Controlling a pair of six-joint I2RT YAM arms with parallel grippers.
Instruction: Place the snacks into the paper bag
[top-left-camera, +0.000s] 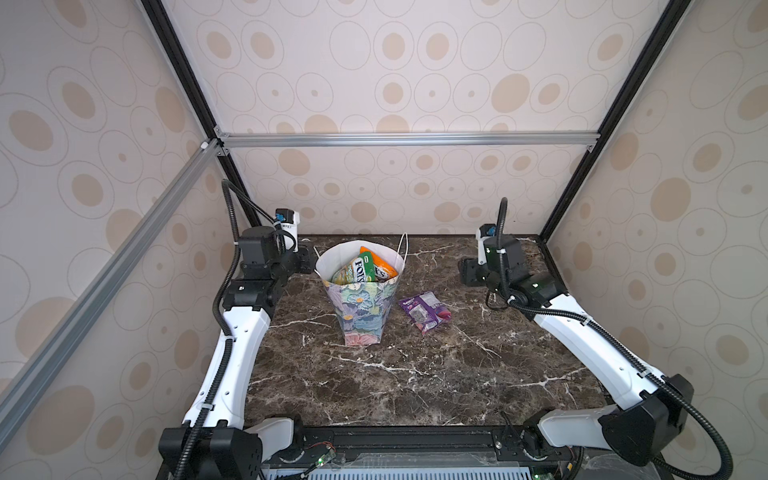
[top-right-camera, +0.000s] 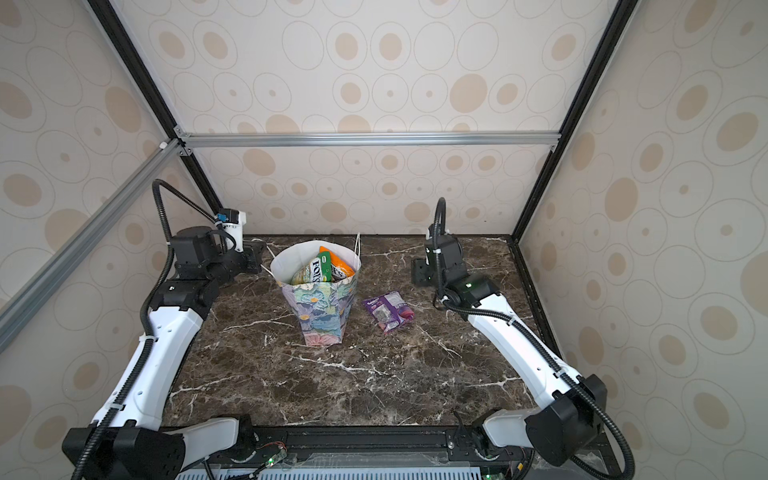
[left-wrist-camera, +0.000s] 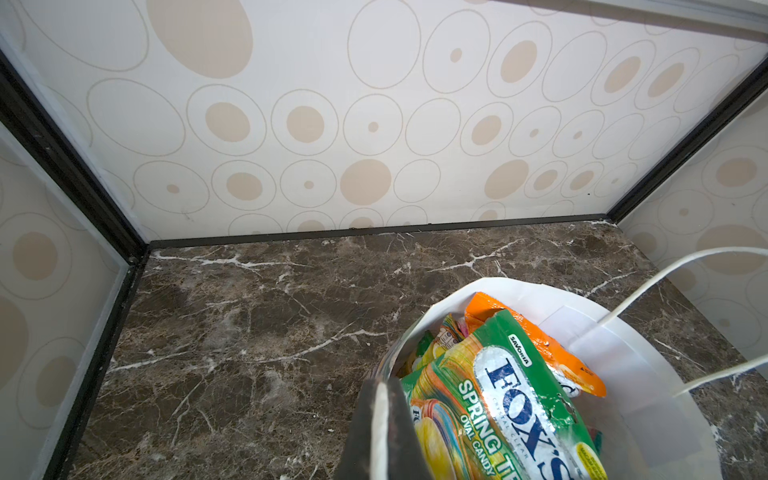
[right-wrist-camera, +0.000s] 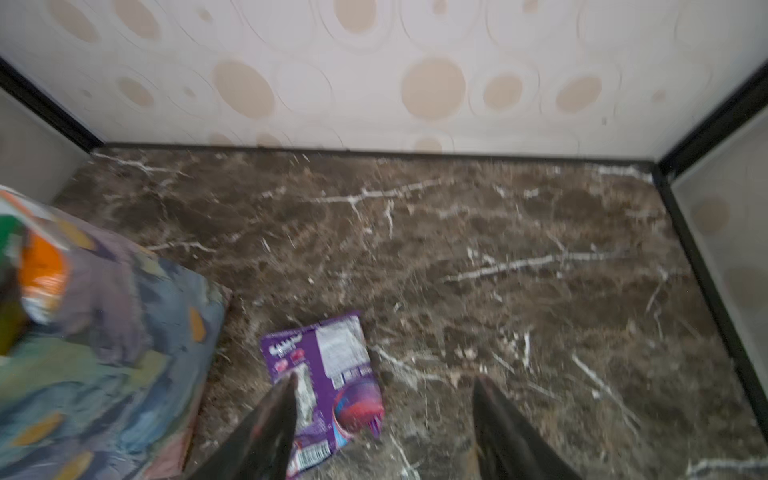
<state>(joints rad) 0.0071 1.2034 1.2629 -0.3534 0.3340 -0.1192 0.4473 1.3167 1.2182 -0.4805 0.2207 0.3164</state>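
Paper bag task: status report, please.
Left gripper shut on paper bag rim. Right gripper open near purple packet, only one on table. Other snacks bagged. Nothing in the way.

One paper bag (top-left-camera: 360, 316), at least three snacks (top-left-camera: 424, 311)

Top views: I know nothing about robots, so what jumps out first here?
A flowery paper bag stands upright on the dark marble table, stuffed with bright candy packets. One purple packet lies flat just right of it. The left gripper pinches the bag's rim, while the right gripper hangs open near the purple packet.
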